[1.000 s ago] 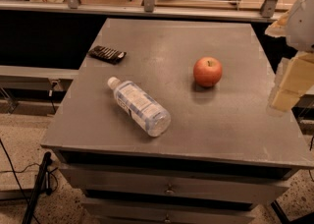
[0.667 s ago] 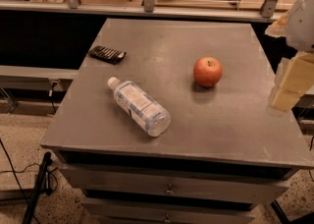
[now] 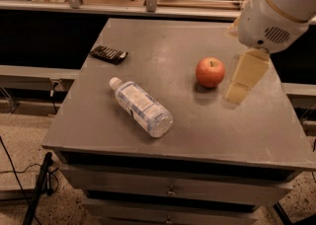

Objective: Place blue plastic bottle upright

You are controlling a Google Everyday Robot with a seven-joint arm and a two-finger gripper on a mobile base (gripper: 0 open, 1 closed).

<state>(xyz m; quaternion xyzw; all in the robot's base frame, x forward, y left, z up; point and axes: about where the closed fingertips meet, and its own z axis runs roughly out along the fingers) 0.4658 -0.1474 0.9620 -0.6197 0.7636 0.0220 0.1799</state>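
blue plastic bottle [image 3: 140, 109] lying sideways near front-left corner; gripper [image 3: 245, 77] near right edge, beside apple [image 3: 210, 72]; spread wide open

The gripper [image 3: 237, 91] is hanging over the right side of the table [image 3: 222, 130], just beside the apple [image 3: 210, 72], which is sitting between it and the bottle [image 3: 140, 108]. Open tabletop is surrounding the lying bottle. A dark packet [image 3: 108, 54] is lying well apart, rear left.
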